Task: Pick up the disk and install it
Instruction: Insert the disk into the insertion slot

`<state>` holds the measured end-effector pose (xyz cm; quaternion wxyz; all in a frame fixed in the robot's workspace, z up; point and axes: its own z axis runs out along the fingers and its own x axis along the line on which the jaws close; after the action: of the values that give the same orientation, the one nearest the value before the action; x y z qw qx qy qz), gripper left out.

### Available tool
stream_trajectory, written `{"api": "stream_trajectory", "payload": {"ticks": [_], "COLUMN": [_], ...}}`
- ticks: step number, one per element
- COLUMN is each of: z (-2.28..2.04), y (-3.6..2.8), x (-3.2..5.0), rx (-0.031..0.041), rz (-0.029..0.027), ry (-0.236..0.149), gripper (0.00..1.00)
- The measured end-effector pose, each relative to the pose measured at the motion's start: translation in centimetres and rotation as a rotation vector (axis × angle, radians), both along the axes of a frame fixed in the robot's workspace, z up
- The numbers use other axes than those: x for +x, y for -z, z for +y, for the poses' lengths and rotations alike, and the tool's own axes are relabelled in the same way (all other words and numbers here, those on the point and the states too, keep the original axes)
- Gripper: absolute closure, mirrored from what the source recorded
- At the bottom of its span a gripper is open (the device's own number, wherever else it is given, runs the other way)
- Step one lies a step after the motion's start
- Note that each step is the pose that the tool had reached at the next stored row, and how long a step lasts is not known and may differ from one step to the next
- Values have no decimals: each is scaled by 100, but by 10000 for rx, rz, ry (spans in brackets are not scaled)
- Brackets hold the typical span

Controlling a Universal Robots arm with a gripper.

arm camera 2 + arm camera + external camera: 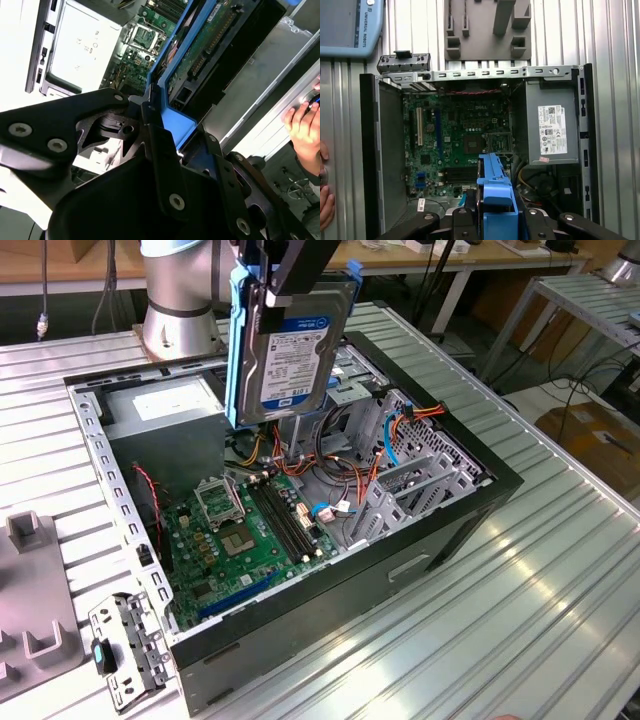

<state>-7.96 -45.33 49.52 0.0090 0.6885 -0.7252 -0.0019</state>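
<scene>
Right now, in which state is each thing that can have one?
disk, held on edge above the computer case, not yet installed.
gripper, shut on the disk's top edge.
computer case, lying on its side, open, motherboard exposed.

Robotics lab or test workshop. Silver ribbed aluminium-profile tabletop [520,580] with a silver cylindrical robot arm base [178,310] standing on it. Open black desktop computer case [300,625] (green motherboard [250,530] exposed). Behind: light wooden workbenches [60,265], dangling dark cables [44,290], brown cardboard box [590,440] on the floor.
</scene>
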Motion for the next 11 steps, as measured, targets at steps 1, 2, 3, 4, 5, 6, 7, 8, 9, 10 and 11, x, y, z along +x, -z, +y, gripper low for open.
{"api": "stream_trajectory", "payload": {"ticks": [1, 2, 3, 4, 5, 6, 7, 8, 9, 10, 11], "z": [-2, -4, -5, -5, -5, -6, -6, -6, -6, -7, -8], "y": [0, 0, 0, 0, 0, 0, 0, 0, 0, 0, 0], "x": [0, 0, 0, 0, 0, 0, 0, 0, 0, 0, 0], "rx": [1, 0, 0, 0, 1, 1, 0, 0, 0, 0, 1], "rz": [0, 0, 0, 0, 0, 0, 0, 0, 0, 0, 0], "ry": [0, 0, 0, 0, 0, 0, 0, 0, 0, 0, -1], "gripper": [63, 63, 63, 63, 63, 63, 63, 63, 63, 63, 63]}}
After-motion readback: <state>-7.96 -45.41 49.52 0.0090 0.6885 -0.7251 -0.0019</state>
